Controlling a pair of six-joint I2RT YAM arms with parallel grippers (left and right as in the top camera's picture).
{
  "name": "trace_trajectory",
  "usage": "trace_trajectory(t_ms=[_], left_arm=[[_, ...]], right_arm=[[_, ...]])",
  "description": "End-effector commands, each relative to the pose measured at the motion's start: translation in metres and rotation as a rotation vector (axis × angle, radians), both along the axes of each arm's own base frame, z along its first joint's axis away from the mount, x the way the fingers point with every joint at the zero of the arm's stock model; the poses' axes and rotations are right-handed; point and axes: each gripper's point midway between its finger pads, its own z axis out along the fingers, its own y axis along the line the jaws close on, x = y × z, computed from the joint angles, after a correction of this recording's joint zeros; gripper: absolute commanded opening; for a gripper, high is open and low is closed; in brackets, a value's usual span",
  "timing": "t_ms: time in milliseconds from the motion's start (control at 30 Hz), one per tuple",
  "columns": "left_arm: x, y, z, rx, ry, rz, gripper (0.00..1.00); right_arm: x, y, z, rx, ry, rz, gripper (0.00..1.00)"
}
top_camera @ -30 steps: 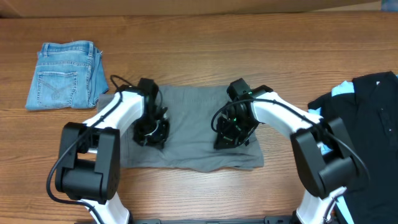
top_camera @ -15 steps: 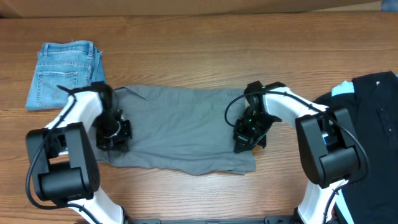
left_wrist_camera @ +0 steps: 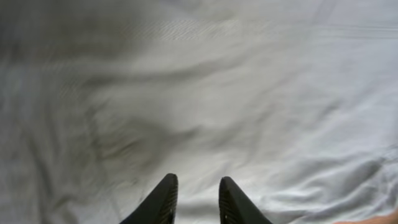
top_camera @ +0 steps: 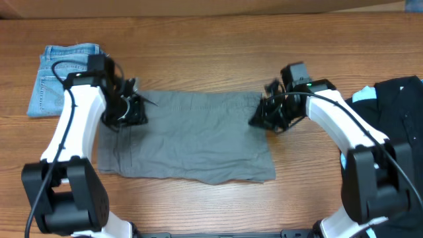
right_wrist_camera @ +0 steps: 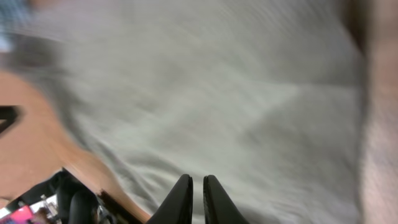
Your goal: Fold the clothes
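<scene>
The grey shorts (top_camera: 198, 135) lie spread flat on the tabletop (top_camera: 211, 53) between the claws, apparently still to be folded smaller. The left claw (top_camera: 129, 109) is slightly parted and empty, and the right claw (top_camera: 264, 116) is pinched nearly closed and also empty. Folded denim shorts (top_camera: 66, 79) lie outside the left claw, and dark clothes (top_camera: 390, 125) wait outside the right.

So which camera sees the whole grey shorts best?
The overhead view: the grey shorts lie spread out on the table, almost entirely visible between the arms. Both wrist views show mostly close, blurry patches of grey cloth.
</scene>
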Motion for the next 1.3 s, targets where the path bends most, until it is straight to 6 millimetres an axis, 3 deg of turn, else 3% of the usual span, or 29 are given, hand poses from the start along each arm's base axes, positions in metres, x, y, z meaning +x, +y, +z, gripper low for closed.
trace_trajectory(t_ms=[0,133,233,300,400,633,733,967,1100,1167,1267], left_arm=[[0.007,-0.021,0.016,-0.023,-0.078,-0.09,0.3],[0.004,-0.03,0.016,-0.027,-0.067,-0.103,0.29],[0.004,-0.031,0.016,-0.027,-0.065,-0.105,0.31],[0.003,-0.031,0.015,-0.027,-0.062,-0.104,0.32],[-0.002,-0.031,0.015,-0.028,-0.041,-0.104,0.33],[-0.007,-0.027,0.013,-0.006,-0.018,-0.101,0.37],[-0.004,-0.026,0.013,0.001,-0.029,-0.098,0.48],[-0.001,-0.026,0.013,0.005,-0.041,-0.097,0.51],[-0.002,-0.008,0.009,0.097,-0.018,-0.036,0.54],[-0.001,0.006,0.007,0.157,-0.007,0.037,0.62],[0.006,0.015,0.007,0.148,-0.024,0.078,0.66]], right_arm=[[0.013,0.019,0.019,0.058,-0.087,0.024,0.1],[0.019,0.049,0.002,0.088,-0.076,0.014,0.08],[0.017,0.073,-0.025,0.092,-0.027,0.008,0.05],[0.019,0.076,-0.042,0.058,0.003,-0.027,0.04],[0.029,0.054,-0.069,-0.06,0.047,-0.163,0.04],[0.051,-0.053,-0.092,-0.31,0.092,-0.442,0.04],[0.057,-0.081,-0.092,-0.311,0.082,-0.445,0.04],[0.05,-0.131,-0.092,-0.353,0.122,-0.469,0.04],[0.054,-0.123,-0.062,-0.298,0.055,-0.347,0.05],[0.054,-0.112,-0.038,-0.268,0.007,-0.282,0.05],[0.048,-0.087,-0.003,-0.195,-0.024,-0.215,0.05]])
